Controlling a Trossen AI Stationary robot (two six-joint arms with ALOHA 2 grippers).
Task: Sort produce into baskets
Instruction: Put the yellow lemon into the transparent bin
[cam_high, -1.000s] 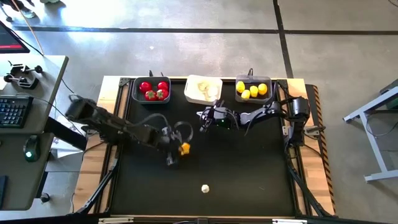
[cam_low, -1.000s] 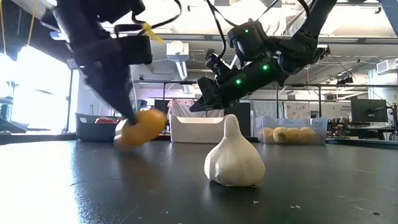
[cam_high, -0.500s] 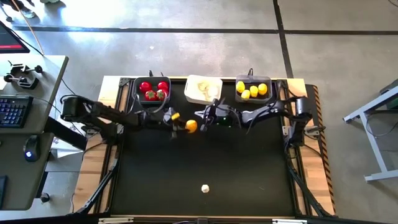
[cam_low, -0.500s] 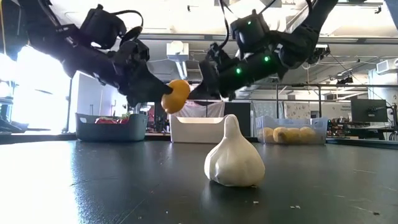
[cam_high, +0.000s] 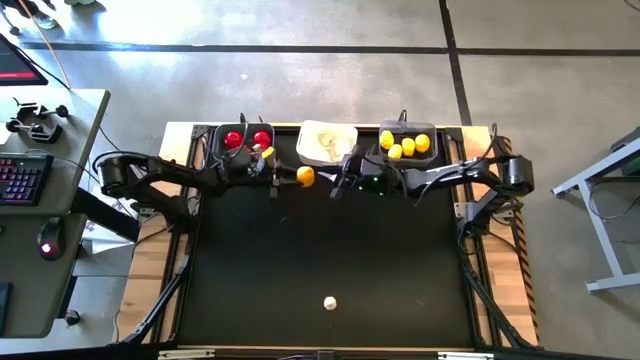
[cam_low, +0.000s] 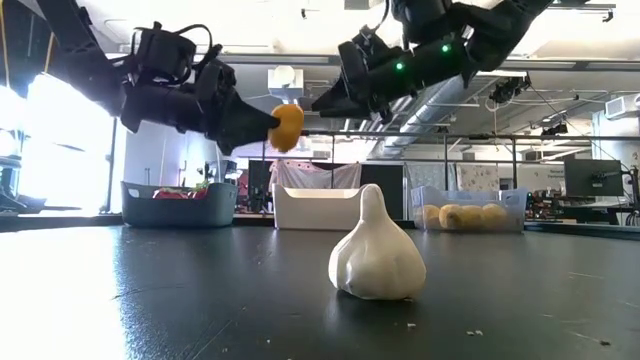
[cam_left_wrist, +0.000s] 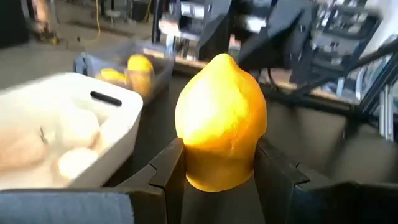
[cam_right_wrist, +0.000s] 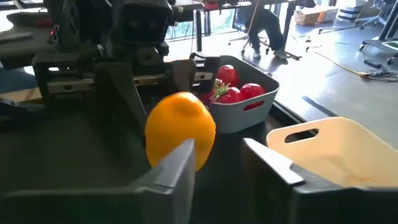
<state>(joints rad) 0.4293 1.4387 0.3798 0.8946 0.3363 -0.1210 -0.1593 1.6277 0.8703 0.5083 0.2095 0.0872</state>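
The table (cam_high: 330, 250) has a black, matte top set in a pale wooden frame. Three baskets stand in a row along its far edge: a dark grey basket (cam_high: 246, 141) at the left holding red tomatoes, a white basket (cam_high: 327, 142) in the middle holding pale bulbs, and a see-through, light grey basket (cam_high: 407, 143) at the right holding lemons. One white garlic bulb (cam_high: 330, 302) (upright, tip pointing up) sits alone near the front edge, well apart from the baskets.
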